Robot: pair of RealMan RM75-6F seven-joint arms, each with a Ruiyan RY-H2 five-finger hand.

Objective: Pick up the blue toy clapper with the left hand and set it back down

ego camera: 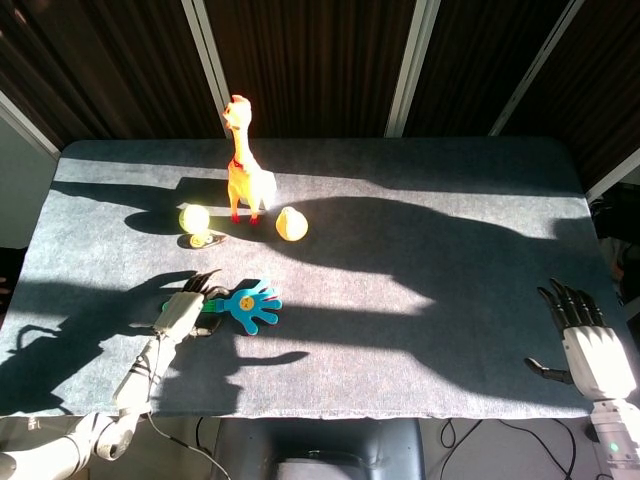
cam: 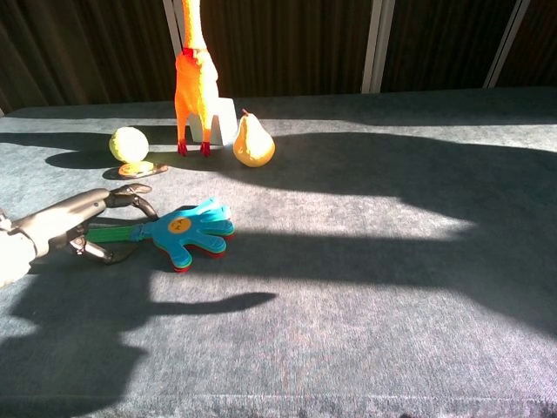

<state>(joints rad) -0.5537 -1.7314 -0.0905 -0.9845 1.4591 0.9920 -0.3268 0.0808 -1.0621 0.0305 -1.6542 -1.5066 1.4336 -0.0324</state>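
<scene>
Left hand [cam: 83,228] is curled loosely around the green handle of the blue toy clapper [cam: 187,232], lying on the bench at lower left; no firm grip is seen yet. Fingers must be closed before lifting.

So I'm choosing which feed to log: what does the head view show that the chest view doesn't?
Only the head view shows the right hand, open at the table's near right corner, and the rubber chicken's head. Both views show the fingers arched over the green handle. Both show the left hand, blue toy clapper, pear and ball.
</scene>
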